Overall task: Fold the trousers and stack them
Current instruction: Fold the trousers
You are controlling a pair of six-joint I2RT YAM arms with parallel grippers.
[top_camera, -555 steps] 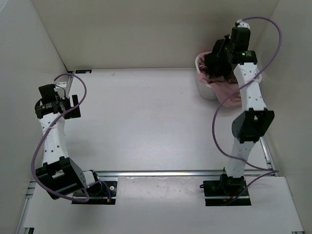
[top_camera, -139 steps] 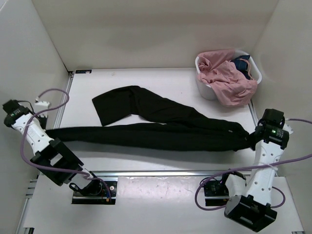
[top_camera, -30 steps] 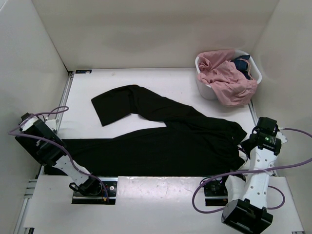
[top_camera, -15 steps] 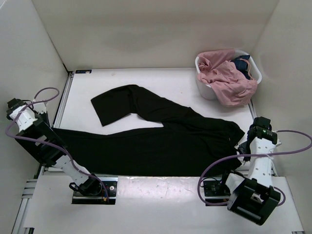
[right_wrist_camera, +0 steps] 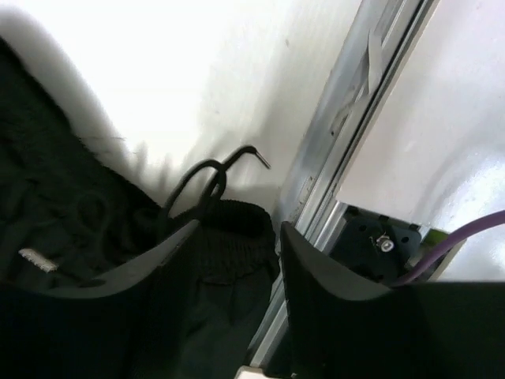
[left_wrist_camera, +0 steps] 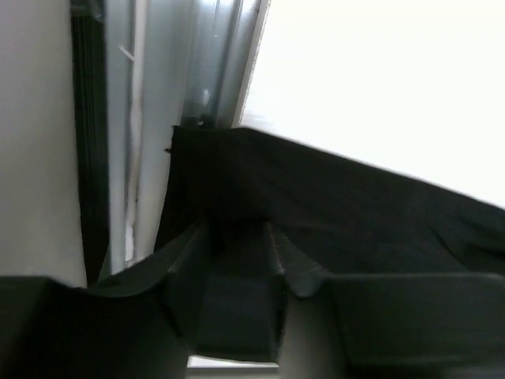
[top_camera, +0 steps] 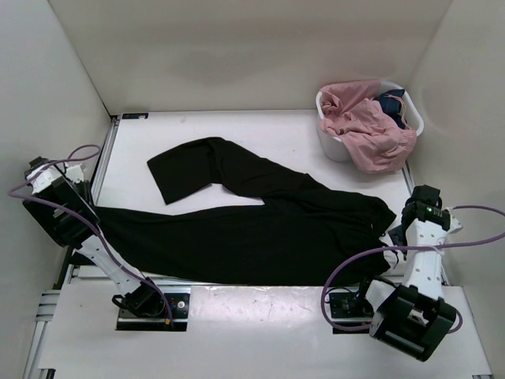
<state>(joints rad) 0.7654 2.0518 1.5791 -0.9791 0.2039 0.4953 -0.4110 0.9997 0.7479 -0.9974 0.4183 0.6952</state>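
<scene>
The black trousers (top_camera: 260, 233) lie spread across the table. One leg runs left, the other bends toward the back left (top_camera: 181, 170), and the waist is at the right. My left gripper (top_camera: 79, 207) is at the left leg's hem. In the left wrist view it (left_wrist_camera: 235, 233) is open, with the hem's fabric (left_wrist_camera: 339, 205) lying between and ahead of the jaws. My right gripper (top_camera: 398, 230) is at the waist. In the right wrist view it (right_wrist_camera: 238, 229) is open over the ribbed waistband (right_wrist_camera: 237, 253). A drawstring loop (right_wrist_camera: 209, 178) and a white label (right_wrist_camera: 35, 259) show there.
A white basket (top_camera: 335, 146) at the back right holds a pink garment (top_camera: 367, 130) and a dark blue garment (top_camera: 392, 103). Metal rails run along the left (top_camera: 99, 170) and right (top_camera: 410, 185) table edges. White walls close in on three sides.
The left arm drew the leg's hem out to the left and toward the back, flattening the trousers. Both grippers' jaws have opened and let go of the fabric.
</scene>
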